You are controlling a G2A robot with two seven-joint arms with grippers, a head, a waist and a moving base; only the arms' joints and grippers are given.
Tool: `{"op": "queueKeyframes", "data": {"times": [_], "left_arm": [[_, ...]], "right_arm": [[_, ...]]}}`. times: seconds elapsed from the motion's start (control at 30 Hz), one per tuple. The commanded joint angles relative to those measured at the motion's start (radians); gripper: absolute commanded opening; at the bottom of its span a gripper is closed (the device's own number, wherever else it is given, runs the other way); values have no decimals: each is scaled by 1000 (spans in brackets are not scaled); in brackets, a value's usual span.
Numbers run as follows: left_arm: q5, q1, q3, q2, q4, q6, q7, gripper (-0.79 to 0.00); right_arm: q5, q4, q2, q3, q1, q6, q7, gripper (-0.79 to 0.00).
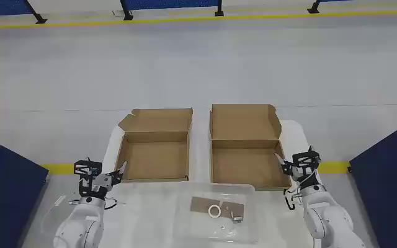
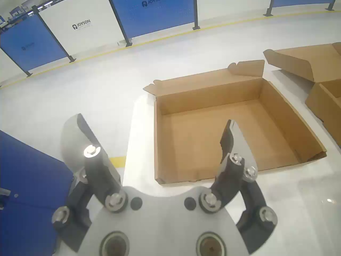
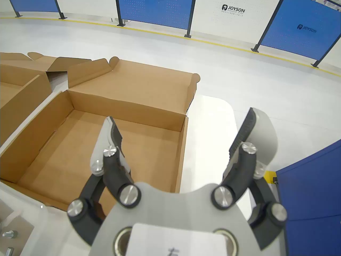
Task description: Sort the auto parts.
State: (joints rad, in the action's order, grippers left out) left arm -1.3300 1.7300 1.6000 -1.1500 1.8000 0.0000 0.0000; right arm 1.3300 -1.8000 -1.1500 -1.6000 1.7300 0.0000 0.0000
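Parts [image 1: 215, 211], perhaps bolts, between left pincer [image 2: 154, 121], right pincer [image 3: 180, 115].

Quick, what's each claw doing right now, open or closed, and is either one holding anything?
Left claw: open, holding nothing.
Right claw: open, holding nothing.

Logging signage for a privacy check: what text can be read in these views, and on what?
Panels: a brand logo, repeated, left unquoted; the small line beneath is unreadable.
Label on the right wrist: cut off, unreadable.
Boxes: no print.
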Motion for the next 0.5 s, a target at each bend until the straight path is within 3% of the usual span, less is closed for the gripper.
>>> {"op": "queueKeyframes", "data": {"times": [0.0, 0.3, 0.47], "left_arm": [[0, 0, 0, 0, 0, 0, 0, 0], [0, 0, 0, 0, 0, 0, 0, 0], [0, 0, 0, 0, 0, 0, 0, 0]], "right_arm": [[0, 0, 0, 0, 0, 0, 0, 0], [0, -7, 0, -1, -3, -5, -7, 0], [62, -55, 7, -11, 4, -102, -25, 0]]}}
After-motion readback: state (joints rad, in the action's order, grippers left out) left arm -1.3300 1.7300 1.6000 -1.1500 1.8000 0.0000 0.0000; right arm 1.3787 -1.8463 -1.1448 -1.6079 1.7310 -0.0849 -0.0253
